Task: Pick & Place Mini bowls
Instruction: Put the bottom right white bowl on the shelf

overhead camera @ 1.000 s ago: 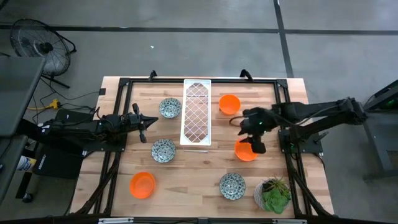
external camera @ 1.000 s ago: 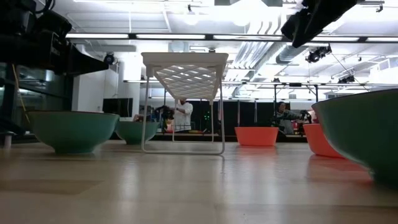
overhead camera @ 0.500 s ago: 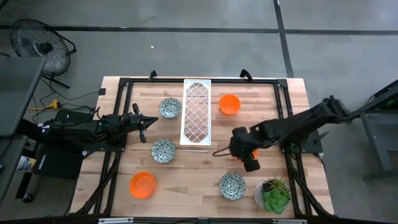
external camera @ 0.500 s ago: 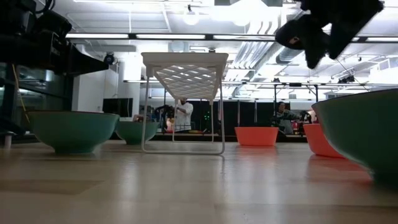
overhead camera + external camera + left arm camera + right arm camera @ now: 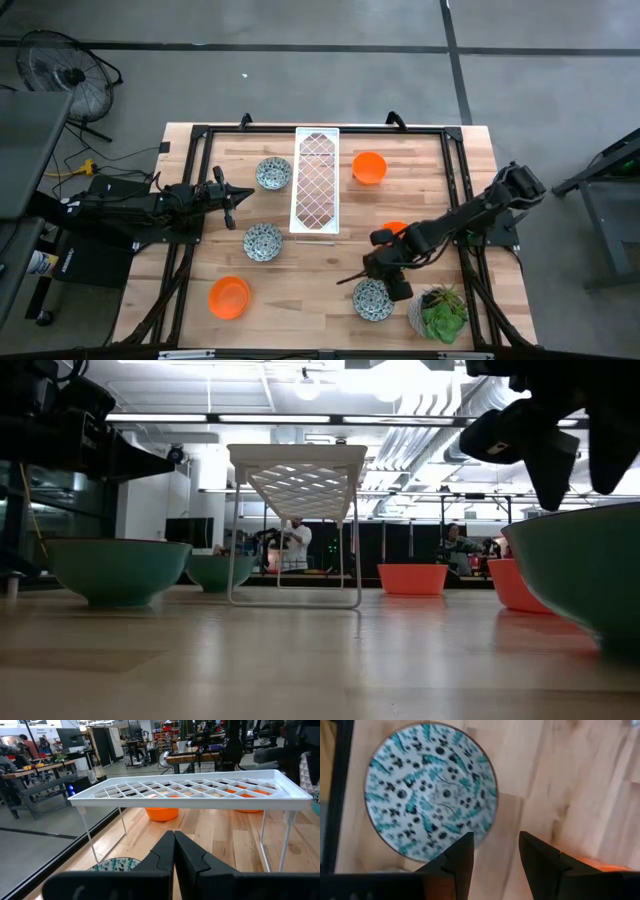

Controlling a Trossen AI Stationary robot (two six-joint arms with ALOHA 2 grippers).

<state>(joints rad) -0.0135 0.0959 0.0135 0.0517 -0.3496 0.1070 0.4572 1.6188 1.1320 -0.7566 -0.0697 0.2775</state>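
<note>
Three patterned mini bowls point(image 5: 273, 173), point(image 5: 263, 241), point(image 5: 373, 298) and three orange mini bowls point(image 5: 369, 167), point(image 5: 229, 297), point(image 5: 395, 229) stand on the wooden table. My right gripper point(image 5: 368, 279) hovers open above the near-right patterned bowl point(image 5: 430, 795), pointing steeply down, its fingers point(image 5: 461, 857) over the bowl's rim and the bare wood beside it, touching nothing. In the low view it point(image 5: 560, 445) hangs above that bowl point(image 5: 585, 570). The right arm hides part of the orange bowl behind it. My left gripper point(image 5: 236, 196) waits shut at the table's left, level, pointing at the tray point(image 5: 190, 792).
A long white lattice tray point(image 5: 315, 180) stands on thin legs at the table's far middle. A potted green plant point(image 5: 438, 312) sits at the near right corner, close beside the patterned bowl. Black frame rails point(image 5: 458, 180) run along the table's sides.
My right gripper has swept from above the right-hand orange bowl toward the table's near edge and downward, tipping more steeply down, and now hangs over the near-right patterned bowl. Its fingers have stayed open. No bowl has moved.
</note>
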